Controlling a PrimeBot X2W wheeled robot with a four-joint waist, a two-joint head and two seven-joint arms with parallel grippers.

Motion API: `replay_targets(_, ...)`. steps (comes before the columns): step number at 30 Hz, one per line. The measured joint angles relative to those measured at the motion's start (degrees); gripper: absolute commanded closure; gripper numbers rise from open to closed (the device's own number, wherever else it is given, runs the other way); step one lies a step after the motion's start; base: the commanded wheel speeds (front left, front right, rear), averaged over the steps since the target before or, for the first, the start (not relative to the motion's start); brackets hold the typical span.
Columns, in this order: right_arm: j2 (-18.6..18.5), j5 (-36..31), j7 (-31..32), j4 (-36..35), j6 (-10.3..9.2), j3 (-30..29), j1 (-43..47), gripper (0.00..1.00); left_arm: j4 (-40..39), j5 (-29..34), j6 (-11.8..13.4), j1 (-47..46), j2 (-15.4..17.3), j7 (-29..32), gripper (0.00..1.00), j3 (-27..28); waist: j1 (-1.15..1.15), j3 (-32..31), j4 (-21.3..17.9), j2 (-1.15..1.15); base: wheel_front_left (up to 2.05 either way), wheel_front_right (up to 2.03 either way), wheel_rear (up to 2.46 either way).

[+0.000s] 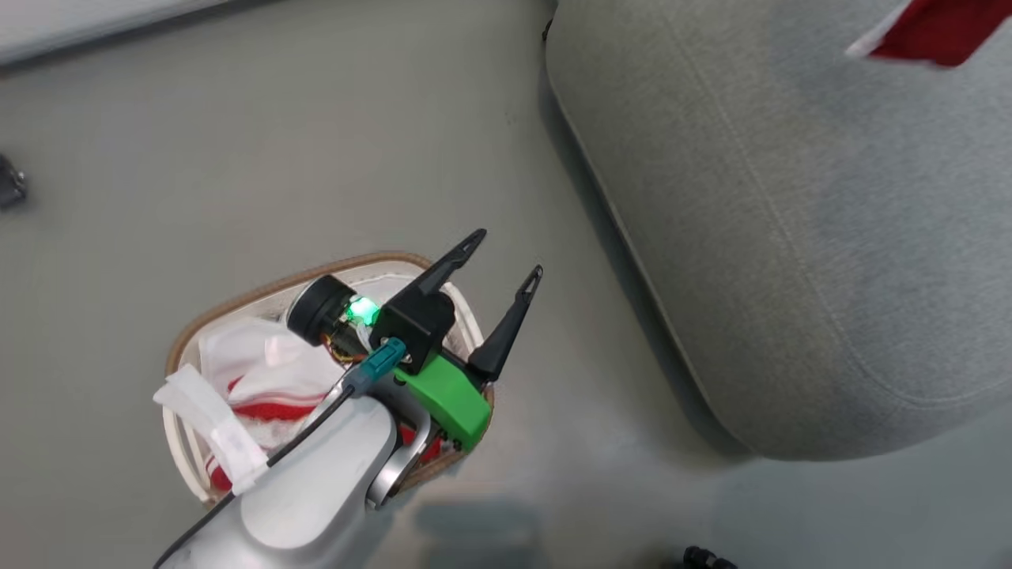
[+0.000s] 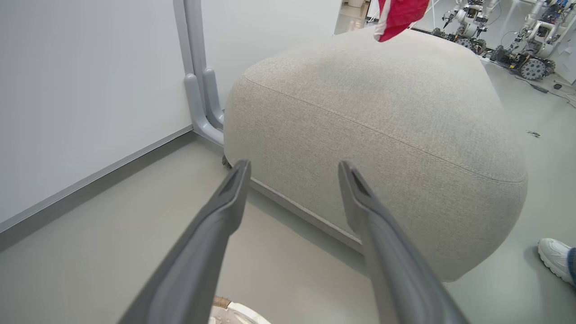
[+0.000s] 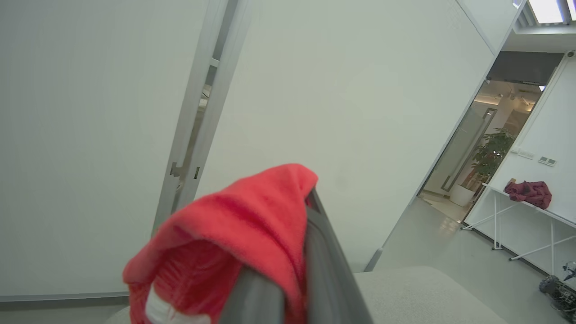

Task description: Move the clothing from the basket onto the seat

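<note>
- While the red garment (image 3: 234, 225) hangs from the right gripper (image 3: 297, 252), whose two fingers are closed tight on the cloth, it is up in the air over the seat (image 1: 791, 237). As far as I can tell it is not touching the grey fabric.
- Step in hand, my reading: the set-down. It is best done by carrying the garment well in over the cushion, away from the rounded edge. Lower until the hanging tail lands, then open. Let go high or near the edge, soft cloth could slide off to the floor (image 1: 316, 142).
- More clothing (image 1: 273, 411) lies in the basket (image 1: 261, 288): red folds with white stripes, bunched among white cloth. I cannot tell garment panel from lining there. A white strip is fastened to the robot's left arm.
- The left gripper (image 1: 507, 254) hovers over the basket, fingers spread wide, holding nothing.
- The basket stands on the floor, near the seat but apart from it.
- Judged partway: one piece aloft, some left to fetch.
</note>
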Motion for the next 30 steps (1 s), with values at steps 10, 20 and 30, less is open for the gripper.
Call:
replay_targets(10, -8.27, -1.72, 5.19, 6.04, 0.0, -6.36, -10.68, 1.0, -5.32, 2.33, 1.08, -2.24, 1.21, 1.6, 0.0, -0.92, 0.0, 8.92, 5.68, 0.0, 0.0, 0.0, 0.0)
replay_targets(20, -5.25, -9.38, 1.6, 19.64, 0.0, -19.08, -11.69, 1.0, -9.0, 3.72, 1.85, -4.61, 1.57, 2.78, 0.0, -1.71, 0.01, 17.03, 10.82, 0.0, 0.0, 0.0, 0.0)
replay_targets(30, -0.08, -16.02, -3.39, 29.59, 0.0, -24.99, -10.26, 0.0, -10.03, 3.78, 2.05, -5.52, 1.79, 3.53, 0.0, -2.1, 0.01, 20.88, 12.73, 0.0, 0.0, 0.0, 0.0)
